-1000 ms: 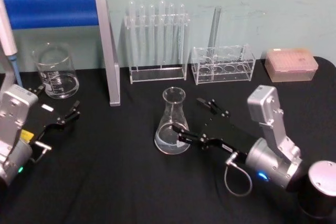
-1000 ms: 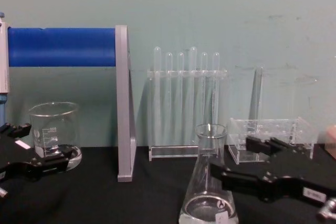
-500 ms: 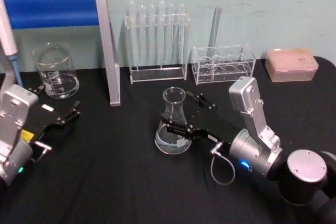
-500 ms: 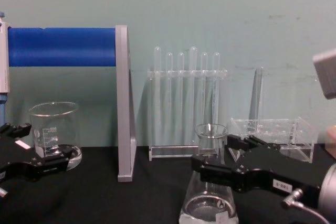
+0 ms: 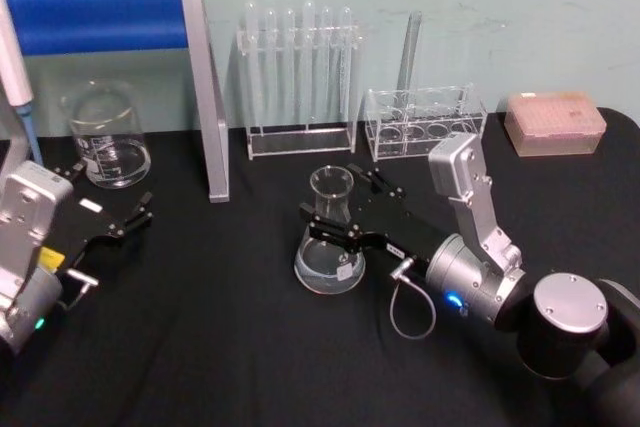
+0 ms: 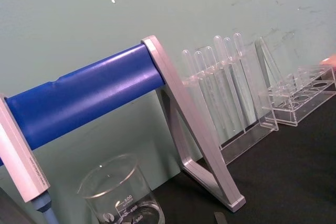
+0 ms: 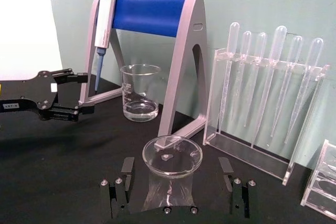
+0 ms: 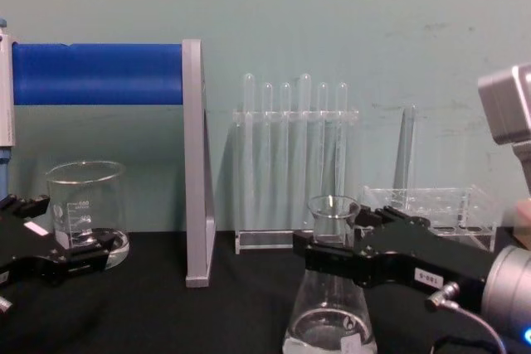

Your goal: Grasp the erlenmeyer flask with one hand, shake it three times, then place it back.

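Note:
The erlenmeyer flask [image 5: 329, 242] stands upright on the black table, a little liquid in its base; I also see the flask [image 8: 331, 321] from the side. My right gripper [image 5: 347, 210] is open and straddles the flask at its upper cone. In the right wrist view the fingers [image 7: 122, 181] stand either side of the flask [image 7: 171, 167], with a gap on each side. From the chest, the right gripper [image 8: 350, 242] crosses just below the neck. My left gripper [image 5: 110, 192] rests open at the table's left, beside the beaker.
A glass beaker [image 5: 105, 137] stands at the back left under the blue-barred pipette stand [image 5: 205, 97]. A rack of test tubes [image 5: 298, 77], a clear tube rack [image 5: 425, 125] and a pink tip box [image 5: 555, 122] line the back.
My right gripper has moved left and forward: its open fingers now flank the flask's upper part. The flask and the left arm have not moved.

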